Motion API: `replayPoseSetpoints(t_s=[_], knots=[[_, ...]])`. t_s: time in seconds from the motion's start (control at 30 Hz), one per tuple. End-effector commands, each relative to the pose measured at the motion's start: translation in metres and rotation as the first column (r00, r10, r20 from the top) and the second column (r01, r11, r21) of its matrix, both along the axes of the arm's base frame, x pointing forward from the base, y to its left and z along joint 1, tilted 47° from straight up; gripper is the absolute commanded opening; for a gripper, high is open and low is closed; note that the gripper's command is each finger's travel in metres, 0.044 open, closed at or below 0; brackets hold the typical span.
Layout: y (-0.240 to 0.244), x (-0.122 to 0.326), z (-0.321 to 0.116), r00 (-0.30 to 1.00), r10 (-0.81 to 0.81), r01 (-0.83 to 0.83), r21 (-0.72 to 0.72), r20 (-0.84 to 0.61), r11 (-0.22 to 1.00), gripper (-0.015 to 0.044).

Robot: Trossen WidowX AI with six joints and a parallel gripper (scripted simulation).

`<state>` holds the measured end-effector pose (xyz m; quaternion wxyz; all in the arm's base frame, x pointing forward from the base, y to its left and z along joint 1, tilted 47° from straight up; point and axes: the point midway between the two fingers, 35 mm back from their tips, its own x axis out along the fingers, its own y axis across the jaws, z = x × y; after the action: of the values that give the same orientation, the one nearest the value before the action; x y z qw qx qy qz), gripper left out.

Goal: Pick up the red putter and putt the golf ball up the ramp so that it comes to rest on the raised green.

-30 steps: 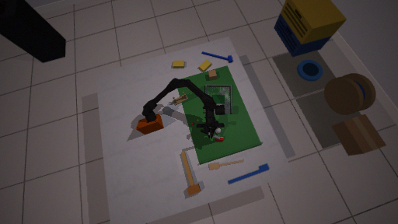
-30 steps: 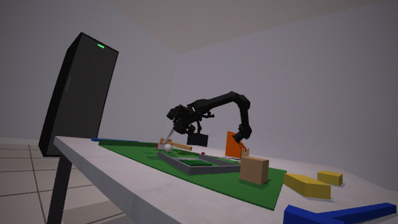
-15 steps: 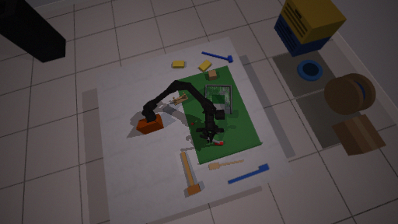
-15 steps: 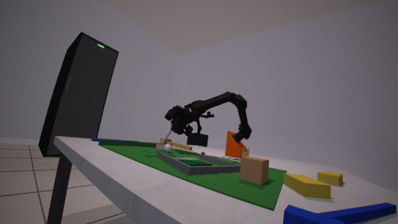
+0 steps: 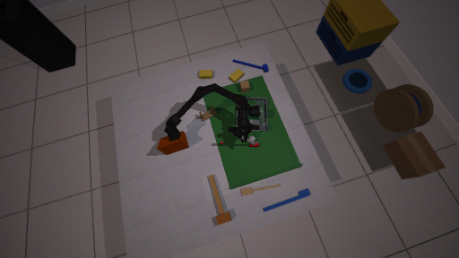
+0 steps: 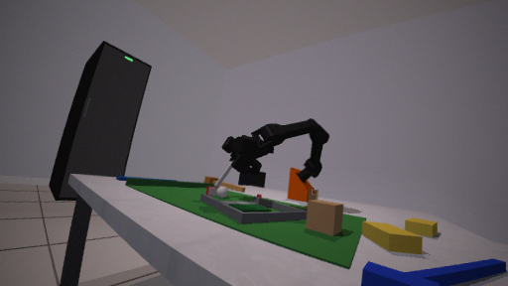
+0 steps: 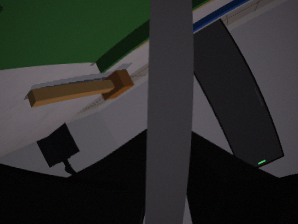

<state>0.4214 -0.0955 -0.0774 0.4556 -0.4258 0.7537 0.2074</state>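
My gripper (image 5: 242, 133) (image 6: 239, 160) is shut on the putter and hangs above the green mat (image 5: 269, 157) (image 6: 174, 199). The putter's grey shaft (image 6: 224, 175) (image 7: 170, 75) slants down from the fingers. Its red head (image 5: 254, 144) (image 6: 208, 190) is low at the mat. The white golf ball (image 5: 252, 139) (image 6: 221, 192) is right beside the head, on the side towards the grey-walled frame; whether they touch, I cannot tell. The frame (image 5: 267, 114) (image 6: 273, 216) surrounds a green surface. The arm hides part of the frame in the top view, and the ramp is not clearly distinguishable.
A small red piece (image 5: 221, 142) (image 6: 259, 196) is near the mat's left side. A tan block (image 5: 245, 86) (image 6: 324, 217) stands beyond the frame. Yellow blocks (image 5: 205, 73) (image 6: 392, 237), a wooden mallet (image 5: 216, 194) (image 7: 72, 92) and a blue club (image 5: 287, 200) lie around the mat.
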Motion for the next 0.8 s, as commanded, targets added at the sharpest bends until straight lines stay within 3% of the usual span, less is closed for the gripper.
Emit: replayPoseSetpoints(t_s=[0.0, 0.3, 0.77], knots=[[0.004, -0.001, 0.009, 1.0, -0.016, 0.016, -0.002, -0.009, 1.0, 0.0], [-0.038, 0.001, 0.048, 1.0, -0.016, 0.016, -0.005, -0.009, 1.0, 0.0], [-0.039, -0.001, 0.042, 0.999, -0.03, 0.03, 0.001, -0.012, 1.0, 0.0]])
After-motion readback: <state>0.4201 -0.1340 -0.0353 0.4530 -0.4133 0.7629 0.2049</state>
